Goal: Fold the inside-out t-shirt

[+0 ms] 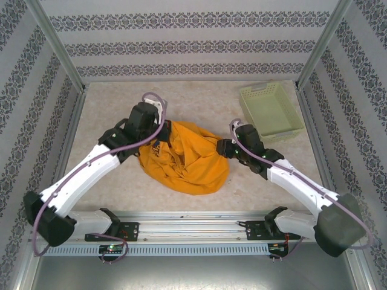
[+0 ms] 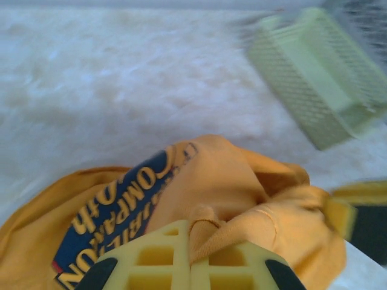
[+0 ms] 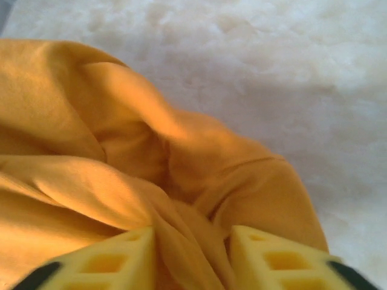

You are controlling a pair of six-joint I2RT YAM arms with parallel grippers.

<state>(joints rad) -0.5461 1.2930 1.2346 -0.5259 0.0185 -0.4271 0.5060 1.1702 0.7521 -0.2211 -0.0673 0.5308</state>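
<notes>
The inside-out t-shirt [image 1: 184, 160] lies bunched in an orange-yellow heap at the centre of the table [image 1: 205, 99] in the top view. It is crumpled, with no flat fold to be seen. In the left wrist view, you see the dark printed graphic [image 2: 115, 211] with yellow lettering exposed at the lower left.

The left gripper [image 1: 158, 138] sits at the heap's upper left edge. In its own view the left gripper [image 2: 190, 241] is closed, with a pinch of the cloth clamped between its yellow fingers.

The right gripper [image 1: 222, 148] meets the heap's right edge. In its wrist view its jaws stand parted, with a ridge of cloth lying between them.

A pale green basket [image 1: 270, 112] stands at the upper right, apart from the shirt.
</notes>
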